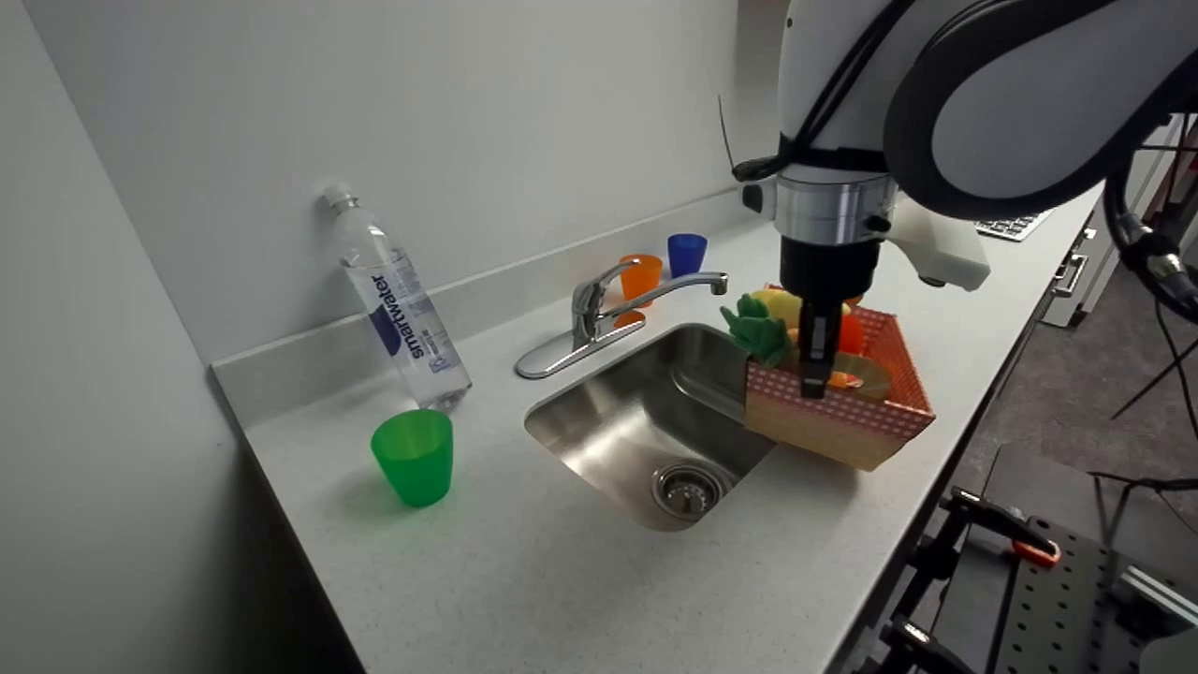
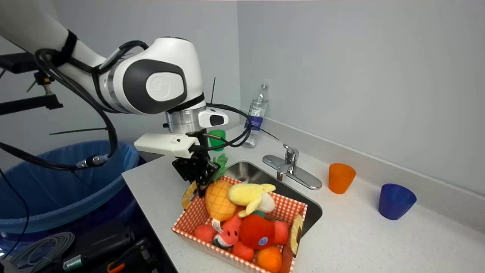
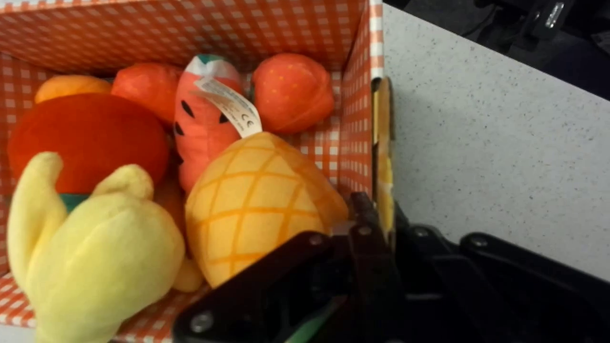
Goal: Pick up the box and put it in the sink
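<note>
The box [image 1: 824,435] is tan outside with red-and-white checks and holds several plush fruits. It also shows in an exterior view [image 2: 212,248] and the wrist view [image 3: 286,24]. It overlaps one end of the steel sink [image 1: 599,431] and hides part of it; the basin also shows in an exterior view [image 2: 261,176]. The end of the box in my gripper is lifted off the counter. My gripper [image 3: 381,205] is shut on one end wall, one finger inside beside the plush pineapple [image 3: 257,200], one outside. The gripper points down in both exterior views [image 1: 814,384] [image 2: 201,191].
A chrome faucet [image 1: 585,318] stands at the sink's back edge. An orange cup [image 1: 640,276] and a blue cup [image 1: 687,253] stand behind it. A green cup [image 1: 415,459] and a leaning bottle [image 1: 402,314] are beyond the sink. A blue-lined bin [image 2: 68,182] is beside the counter.
</note>
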